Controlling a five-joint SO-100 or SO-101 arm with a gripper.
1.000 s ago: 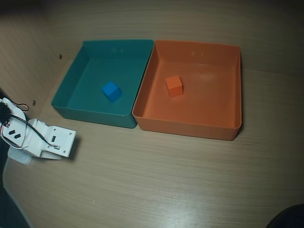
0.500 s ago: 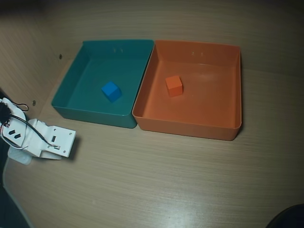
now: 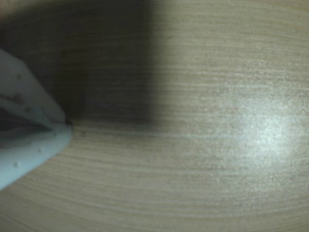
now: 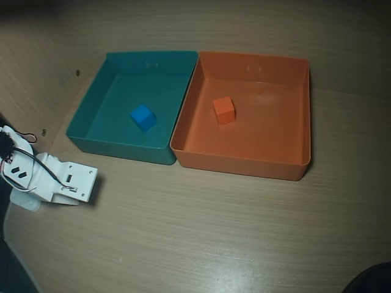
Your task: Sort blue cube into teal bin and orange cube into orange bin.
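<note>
The blue cube [image 4: 143, 117] lies on the floor of the teal bin [image 4: 91, 113] in the overhead view. The orange cube [image 4: 224, 110] lies on the floor of the orange bin [image 4: 287, 122], which stands right beside the teal one. My arm [image 4: 58, 180] is folded at the left edge of the table, well clear of both bins. In the wrist view my gripper [image 3: 67, 124] enters from the left, its white fingers [image 3: 29, 92] closed tip to tip on nothing, just over bare wood. No cube or bin shows in the wrist view.
The wooden table [image 4: 201, 232] stretches in front of the bins. A wooden side wall [image 4: 36, 79] with small holes rises at the left, close to the arm. A dark object [image 4: 369, 281] sits at the bottom right corner.
</note>
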